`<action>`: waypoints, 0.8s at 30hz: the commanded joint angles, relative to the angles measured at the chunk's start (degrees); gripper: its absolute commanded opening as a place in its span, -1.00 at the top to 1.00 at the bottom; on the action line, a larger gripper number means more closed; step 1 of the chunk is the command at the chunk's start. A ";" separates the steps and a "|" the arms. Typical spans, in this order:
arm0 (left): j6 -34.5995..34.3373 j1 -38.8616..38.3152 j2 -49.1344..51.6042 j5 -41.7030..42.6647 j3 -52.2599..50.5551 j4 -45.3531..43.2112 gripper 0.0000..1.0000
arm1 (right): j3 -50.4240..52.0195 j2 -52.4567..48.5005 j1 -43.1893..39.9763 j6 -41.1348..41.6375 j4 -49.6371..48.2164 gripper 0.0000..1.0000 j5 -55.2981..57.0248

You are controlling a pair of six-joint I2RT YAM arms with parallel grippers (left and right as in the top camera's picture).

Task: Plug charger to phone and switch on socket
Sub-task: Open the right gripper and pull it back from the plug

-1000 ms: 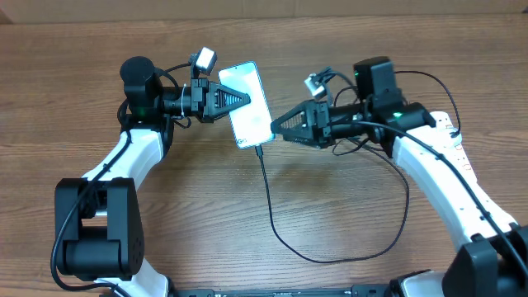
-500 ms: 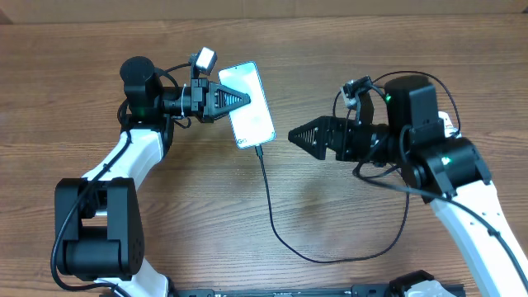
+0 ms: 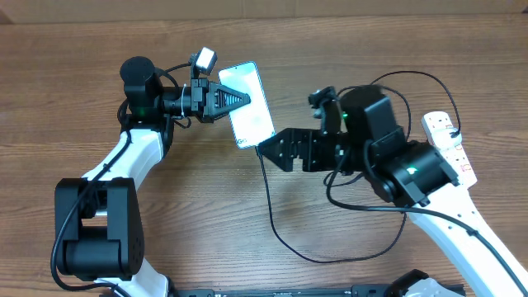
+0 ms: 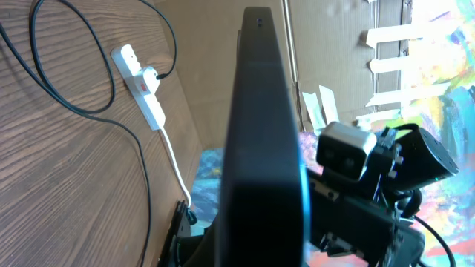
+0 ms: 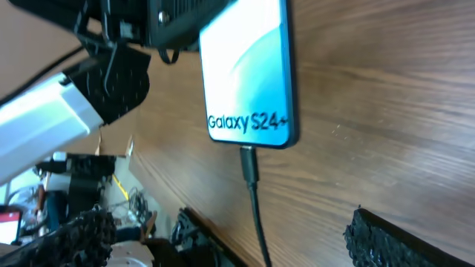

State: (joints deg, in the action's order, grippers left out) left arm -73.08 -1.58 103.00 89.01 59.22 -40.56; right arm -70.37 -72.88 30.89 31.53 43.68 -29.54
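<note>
**A:** First, the phone (image 3: 257, 111)?

**B:** Held up above the brown wooden tabletop (image 3: 165, 214), screen up. Glowing light blue, with "Galaxy S24+" written near its bottom end.

**A:** And the left tool (image 3: 244, 99)?

**B:** Right at the long side of the phone, the side nearest the left arm. Pinched tight on that edge, gripping the phone. From the left wrist, just one dark thin phone edge, with a bit of blue glow down one side.

**A:** The right tool (image 3: 269, 151)?

**B:** Just beside the phone's bottom end, pointing at it. Spread wide apart, with nothing in its grip. Bumpy black fingers (image 5: 397, 241) low in the right wrist view, one out to each side, not touching the phone.

**A:** The charger (image 3: 271, 206)?

**B:** A thin black cable. Starts at the phone's bottom end, runs away from the phone across the tabletop, then bends round in one big loop toward the right arm.

**A:** Its little tip (image 5: 248, 159)?

**B:** Pushed up against the bottom edge of the phone, just under the words on the screen. Looks plugged in.

**A:** The socket (image 3: 445, 136)?

**B:** Well apart from the phone, off past the right arm. White and long, with small red marks. One white plug (image 4: 151, 74) sitting in it, seen from the left wrist, with a dark cable coming out.

**A:** Switched on?

**B:** Too small to tell.
</note>
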 commanded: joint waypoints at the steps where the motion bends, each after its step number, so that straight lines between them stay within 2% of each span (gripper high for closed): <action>1: 1.33 -0.33 0.07 0.87 0.72 -0.37 0.92 | -1.49 -0.87 0.66 0.42 -0.70 -1.00 1.01; 16: 1.33 -0.33 0.07 0.85 0.72 -0.39 0.92 | -1.49 -1.27 0.66 -0.04 -2.51 -1.00 1.33; 24: 1.31 -0.33 0.07 0.87 0.72 -0.37 0.92 | -1.49 -2.43 4.04 -0.07 -3.56 -1.00 9.92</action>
State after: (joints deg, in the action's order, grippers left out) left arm -73.08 -1.58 103.00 89.01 59.22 -40.53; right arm -70.37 -74.89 33.15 31.53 41.08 -24.03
